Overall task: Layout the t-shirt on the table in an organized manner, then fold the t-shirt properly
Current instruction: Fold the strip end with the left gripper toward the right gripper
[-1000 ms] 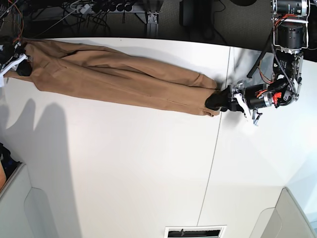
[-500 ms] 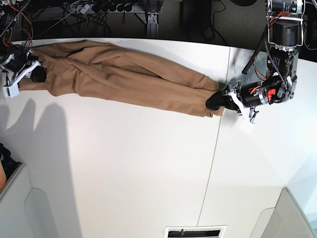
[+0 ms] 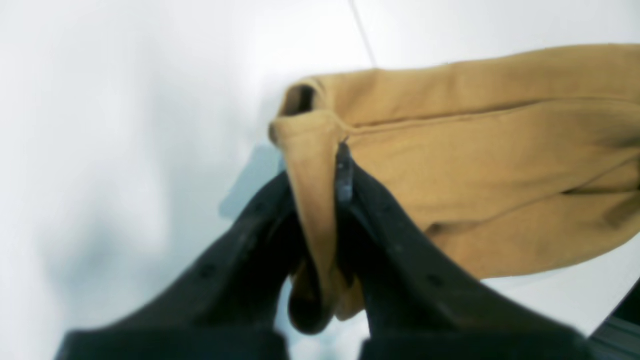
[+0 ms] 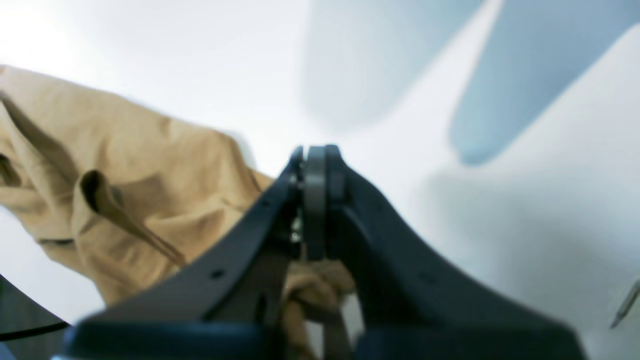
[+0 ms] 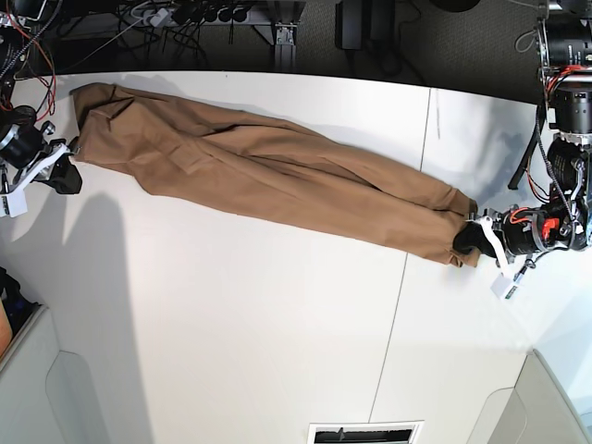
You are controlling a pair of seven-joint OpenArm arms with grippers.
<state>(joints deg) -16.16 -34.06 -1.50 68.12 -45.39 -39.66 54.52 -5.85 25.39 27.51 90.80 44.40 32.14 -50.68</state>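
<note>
**A:** Base view, top down: the t-shirt (image 5: 268, 171) lies pulled into a long narrow band across the far half of the table (image 5: 231, 324), running from the far-left corner area down toward the right edge. It crosses the dark seam (image 5: 407, 277) btwn the panels near its right end.

**B:** And the arms?

**A:** One at each end. Left gripper (image 5: 472, 242), on that view's right, is clamped on the shirt's end just past the seam. Left wrist view confirms: black fingers (image 3: 380, 220) pinched together w/ a fold of tan fabric (image 3: 320, 210) btwn them, cloth bunched below the tips, rest of the shirt trailing off to the right over white tabletop.

**B:** Other side?

**A:** Right gripper (image 5: 63, 171) sits at the left edge of the tabletop, touching the shirt's other end. Right wrist view shows its tips (image 4: 315, 165) pressed together; tan cloth (image 4: 312, 285) sits bunched lower down btwn the fingers, but the gripper is empty. More shirt spreads to that view's left, creased, w/ one loose fold standing up.

**B:** Flat?

**A:** Mostly flat mid-span, long lengthwise creases. Cables and gear line the dark floor beyond the far edge.
</note>
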